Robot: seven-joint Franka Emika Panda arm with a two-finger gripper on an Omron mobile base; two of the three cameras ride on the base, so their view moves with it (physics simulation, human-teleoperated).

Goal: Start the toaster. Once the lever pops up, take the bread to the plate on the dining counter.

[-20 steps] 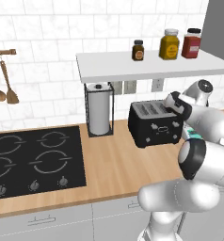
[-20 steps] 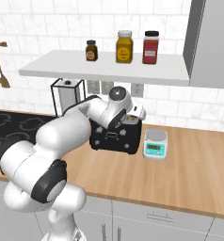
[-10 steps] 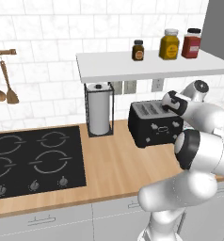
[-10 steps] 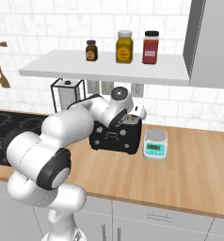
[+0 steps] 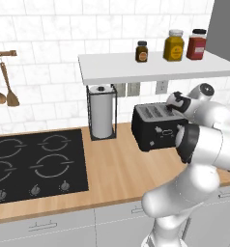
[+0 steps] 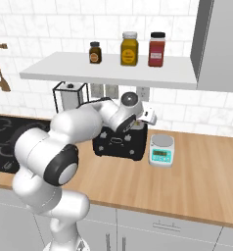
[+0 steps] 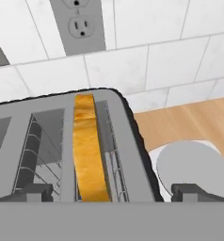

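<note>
On the wall-side counter (image 5: 117, 169), counted from left to right in the left base view, one black cooktop (image 5: 35, 166) with four burners, one paper-towel roll (image 5: 102, 116) in a wire stand, and one black toaster (image 5: 155, 128) are seen. Above them, three jars (image 5: 174, 45) are lined along one white shelf (image 5: 150, 67), and two wooden spoons (image 5: 5, 87) are hung at the far left. Just right of the toaster, in the right base view, one small kitchen scale (image 6: 161, 149) is placed. One slice of bread (image 7: 89, 148) is seated upright in the toaster's rightmost slot, as shown by the hand view; two further slots are seen to its left. One wall outlet (image 7: 77, 23) is mounted behind. The gripper (image 7: 109, 192) is held over the toaster's right end, its two fingers spread wide apart and nothing grasped between them.
</note>
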